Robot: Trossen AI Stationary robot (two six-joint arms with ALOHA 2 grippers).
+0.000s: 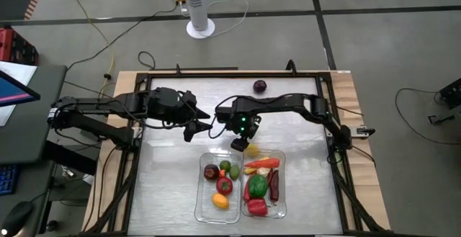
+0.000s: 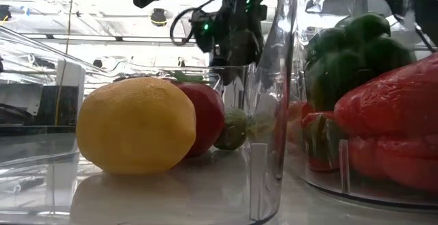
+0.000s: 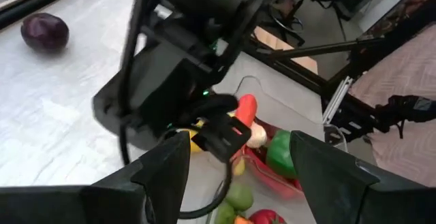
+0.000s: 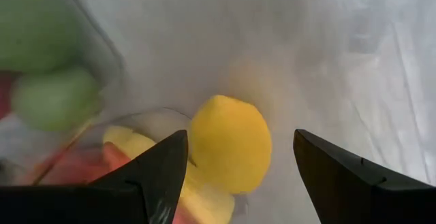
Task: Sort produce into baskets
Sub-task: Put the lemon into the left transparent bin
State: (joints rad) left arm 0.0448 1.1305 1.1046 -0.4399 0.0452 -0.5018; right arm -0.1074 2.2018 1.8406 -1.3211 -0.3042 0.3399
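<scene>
**Right gripper poised over a yellow fruit at the baskets' far edge**

At the bench's front middle, two baskets (image 1: 204, 207) sit side by side, already holding most produce. Just beyond their far rim a yellow fruit (image 4: 229, 142) lies on the bench (image 1: 173, 186) (touching the rim or not, cannot tell). The right gripper (image 1: 240, 143) hangs above it, fingers parted and empty. Descend straight, straddle the widest part, avoid the rim. The left gripper (image 1: 196, 130) waits alongside, parted, empty. Farthest, a purple fruit (image 1: 259, 86) remains.

Right gripper (image 3: 218, 139) over yellow fruit; purple produce (image 3: 45, 32) apart.
</scene>
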